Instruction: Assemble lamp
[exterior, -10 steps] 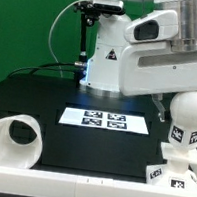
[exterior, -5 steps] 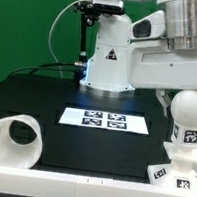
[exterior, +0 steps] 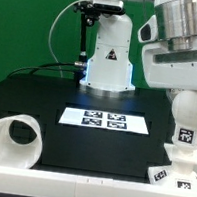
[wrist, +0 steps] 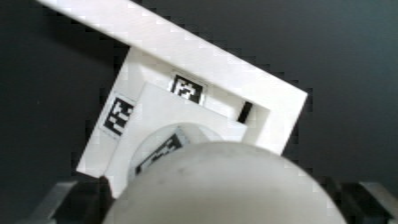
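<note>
- While my gripper point(wrist: 210, 205) hung over the black table point(exterior: 70, 143), the white round-headed plastic bulb point(exterior: 191, 107) stood upright on the flat square white base point(exterior: 180, 178), at the exterior view's right.
- My two dark fingers point(wrist: 80, 200) were spread wide on either side of the bulb's round head, which filled the gap between them. They appeared to be clamped on it, though the wrist view was too blurred at its edges to be sure of contact.
- I judged the step in hand to be twisting the bulb down into the base's stem.
- To do it well, I needed to keep my wrist straight above the stem, so the bulb turned about its own upright axis and did not lean.
- A light downward push seemed wise, with a grip firm enough that the smooth head would not slip.
- I saw the base sitting in the corner of the white rail, which braced it against spinning or sliding along with the bulb; slow turns would suit.
- The large hollow tapered white shade point(exterior: 10, 140) lay on its side, well apart at the exterior view's left, not yet fitted.
- As for markings, a black-and-white square tag point(exterior: 186, 133) showed on the bulb's neck, with more on the base's top and edge.
- The marker board point(exterior: 105, 120) carried several such tags, just in front of the arm's white pedestal point(exterior: 108, 73).
- A dark triangular sticker point(exterior: 109, 56) sat on that pedestal; no word or brand name could be read anywhere.
</note>
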`<state>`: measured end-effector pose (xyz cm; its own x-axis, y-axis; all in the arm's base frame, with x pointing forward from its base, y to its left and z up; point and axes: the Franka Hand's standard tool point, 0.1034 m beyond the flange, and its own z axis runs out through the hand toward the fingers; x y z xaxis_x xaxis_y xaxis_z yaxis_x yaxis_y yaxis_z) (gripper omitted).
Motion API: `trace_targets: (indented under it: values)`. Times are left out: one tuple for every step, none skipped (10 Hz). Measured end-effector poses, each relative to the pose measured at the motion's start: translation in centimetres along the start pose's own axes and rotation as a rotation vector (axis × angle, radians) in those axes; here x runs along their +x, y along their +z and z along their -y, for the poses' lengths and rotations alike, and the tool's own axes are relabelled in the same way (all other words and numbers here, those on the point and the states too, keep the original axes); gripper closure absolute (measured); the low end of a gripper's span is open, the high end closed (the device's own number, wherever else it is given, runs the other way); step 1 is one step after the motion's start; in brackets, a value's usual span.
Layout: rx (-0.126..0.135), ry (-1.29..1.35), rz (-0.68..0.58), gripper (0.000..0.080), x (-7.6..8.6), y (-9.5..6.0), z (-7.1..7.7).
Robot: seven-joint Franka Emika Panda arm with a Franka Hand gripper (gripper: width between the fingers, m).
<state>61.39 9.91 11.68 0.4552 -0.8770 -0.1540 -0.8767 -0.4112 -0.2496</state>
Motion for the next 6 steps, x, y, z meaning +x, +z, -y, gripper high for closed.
trace_targets:
  values:
    - [0.000, -0.018, 0.000, 0.0228, 0.0, 0.0, 0.0]
    - [0.000, -0.021, 0.000, 0.0134, 0.0, 0.0, 0.0]
    - [-0.007, -0.085, 0.000, 0.0110, 0.1, 0.0, -0.1]
    - [-0.039, -0.317, 0.010, 0.0110, 0.5, -0.5, -0.5]
    - [-0.071, -0.502, 0.017, 0.0102, 0.8, -0.9, -0.4]
    - [-0.104, -0.681, 0.019, 0.0101, 0.7, -1.0, 0.0]
